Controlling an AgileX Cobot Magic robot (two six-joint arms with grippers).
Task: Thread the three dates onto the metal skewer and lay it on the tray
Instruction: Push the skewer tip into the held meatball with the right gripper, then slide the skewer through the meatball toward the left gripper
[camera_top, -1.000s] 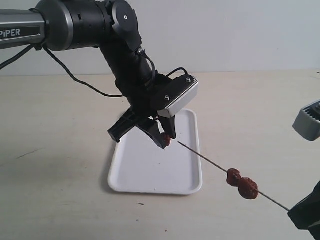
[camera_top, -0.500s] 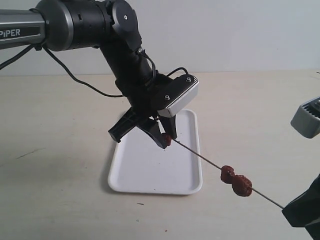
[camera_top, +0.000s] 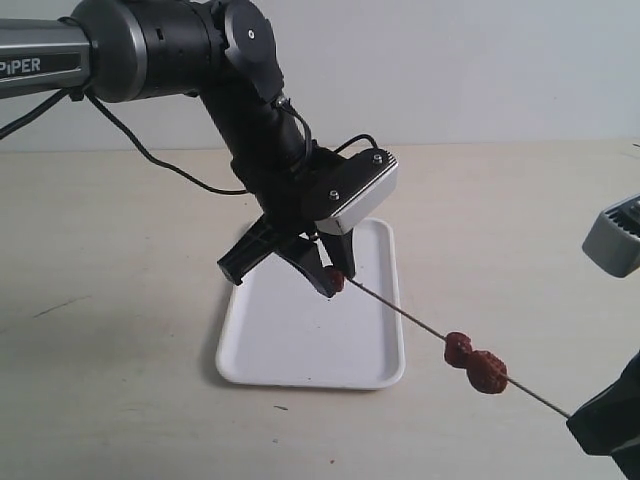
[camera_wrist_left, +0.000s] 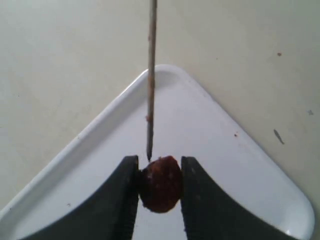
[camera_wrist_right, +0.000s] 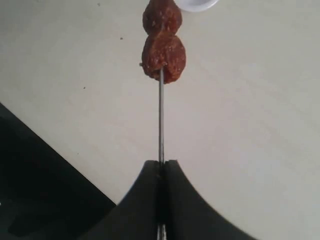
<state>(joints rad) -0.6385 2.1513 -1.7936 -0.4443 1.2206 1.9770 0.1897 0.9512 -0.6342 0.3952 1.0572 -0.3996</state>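
1. The step in hand is threading the last of the three fruits. Two dates (camera_top: 476, 362) already sit on the skewer (camera_top: 410, 318), touching each other, toward the end that is gripped.
2. The right claw (camera_wrist_right: 161, 167) is closed tight on the bare end of the skewer, with its jaws pressed together and only the thin rod between them. It holds the rod at a slant above the front right corner of the surface (camera_top: 120, 300).
3. The left claw (camera_top: 334, 280) is open only as wide as the third date (camera_wrist_left: 160, 184), which it pinches between both fingers in the air over the tray (camera_top: 280, 340).
4. The tray lies flat near the middle of the surface, toward its front edge, and nothing rests on it.
5. The skewer's point meets the top edge of the third date, slightly off its middle. I cannot tell whether it has broken the skin.
6. The next move likely calls for pushing the rod and the fruit together along the rod's own line, aimed at the fruit's middle so the point does not slide off the wrinkled skin.
7. After that, the loaded skewer has yet to be laid on the tray.
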